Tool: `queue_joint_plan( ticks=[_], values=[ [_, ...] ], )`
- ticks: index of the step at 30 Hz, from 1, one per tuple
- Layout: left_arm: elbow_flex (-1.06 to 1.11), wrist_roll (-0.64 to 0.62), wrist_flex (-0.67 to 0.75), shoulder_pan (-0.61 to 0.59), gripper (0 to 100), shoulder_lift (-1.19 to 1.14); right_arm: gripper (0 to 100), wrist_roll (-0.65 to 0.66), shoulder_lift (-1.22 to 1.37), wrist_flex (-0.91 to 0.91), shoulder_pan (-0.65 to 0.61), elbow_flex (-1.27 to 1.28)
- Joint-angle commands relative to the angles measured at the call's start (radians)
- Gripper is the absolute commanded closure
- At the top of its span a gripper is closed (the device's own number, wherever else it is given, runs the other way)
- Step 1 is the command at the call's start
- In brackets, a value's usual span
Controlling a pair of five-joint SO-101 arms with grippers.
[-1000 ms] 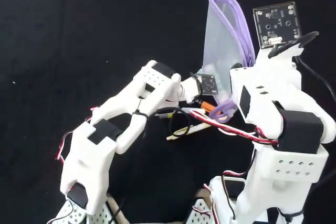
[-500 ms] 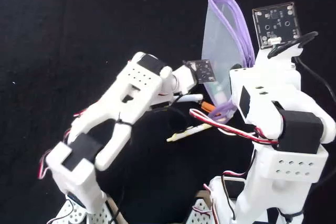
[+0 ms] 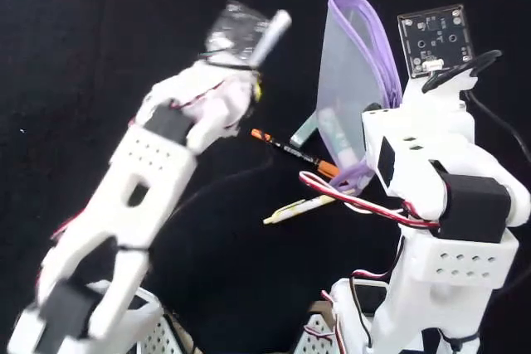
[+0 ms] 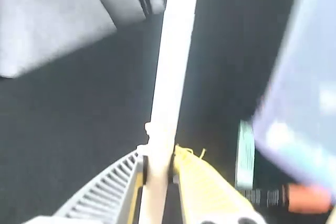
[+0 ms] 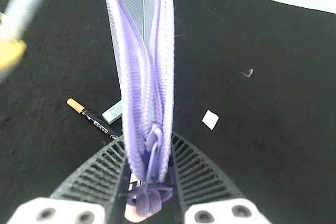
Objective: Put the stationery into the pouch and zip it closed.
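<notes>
1. Right gripper, nearest the base: jaws clenched on the lower end of the pouch, at the end of its purple zipper. The pouch stands on edge, rising away from the gripper, with the zipper halves parted along its top.
2. Yellow-white pen: flat on the cloth near the pouch's gripped end. The right arm's red wire passes just beside its tip.
3. Black pen with orange cap: flat on the cloth, slanting, one end running in to the pouch's lower end.
4. Pale green-and-white piece: just beside the pouch's flat side, next to the black pen. It is possibly an eraser; I cannot tell whether any of it sits inside the pouch.
5. White scrap: on the cloth on the pouch's other side, apart from it.
6. Left gripper: held above the cloth on the pens' side of the pouch, well apart from it. It is clamped tight on a white pen, whose free end sticks out past the fingertips and slants towards the pouch's upper end, with a gap between.
7. Surface: black cloth over the table. Its far edge lies just beyond the pouch's top, with a pale strip of room behind.
8. Room to move: the cloth runs wide on the pens' side of the pouch, crossed by the left arm. The right arm's body and its camera board crowd the pouch's other side.
</notes>
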State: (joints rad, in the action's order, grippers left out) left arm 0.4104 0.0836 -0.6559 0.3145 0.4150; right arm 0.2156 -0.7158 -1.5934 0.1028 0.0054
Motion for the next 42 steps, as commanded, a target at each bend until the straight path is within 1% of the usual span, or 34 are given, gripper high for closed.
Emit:
queue_joint_plan(
  ticks=[1,3,5,9,13,16,19,21,27,29,32,35,38,42],
  values=[
    [0.159,-0.11,0.253,-0.028,97,0.222,98.7,-0.002,0.001,0.003,0.006,-0.007],
    [0.243,-0.155,0.353,-0.039,97,0.325,98.7,-0.002,0.001,0.005,0.006,0.001],
    [0.302,-0.198,0.416,-0.051,97,0.414,98.7,-0.002,0.001,0.002,0.005,0.001],
    [0.317,-0.23,0.422,-0.031,97,0.554,98.7,-0.002,0.001,-0.005,-0.064,0.016],
    [0.317,-0.339,0.508,0.007,97,0.621,98.7,-0.002,-0.004,-0.002,-0.158,0.065],
    [0.317,-0.399,0.591,0.028,97,0.632,98.7,-0.002,-0.004,0.002,-0.193,0.084],
    [0.321,-0.431,0.666,0.058,97,0.632,98.7,-0.003,-0.004,-0.002,-0.218,0.094],
    [0.331,-0.431,0.697,0.097,97,0.632,98.7,-0.003,-0.004,-0.002,-0.244,0.11],
    [0.367,-0.42,0.704,0.182,97,0.634,98.7,-0.003,-0.005,0.005,-0.319,0.142],
    [0.371,-0.387,0.706,0.194,97,0.632,98.7,-0.003,-0.005,0.005,-0.338,0.142],
    [0.375,-0.313,0.706,0.196,97,0.612,98.7,-0.003,-0.005,0.005,-0.353,0.14],
    [0.367,-0.285,0.718,0.191,97,0.551,98.7,-0.003,-0.005,0.005,-0.376,0.142],
    [0.392,-0.269,0.806,0.185,97,0.466,98.7,-0.003,-0.005,0.005,-0.377,0.14],
    [0.407,-0.267,0.905,0.136,97,0.364,98.7,-0.003,-0.007,0.002,-0.374,0.142]
  ],
)
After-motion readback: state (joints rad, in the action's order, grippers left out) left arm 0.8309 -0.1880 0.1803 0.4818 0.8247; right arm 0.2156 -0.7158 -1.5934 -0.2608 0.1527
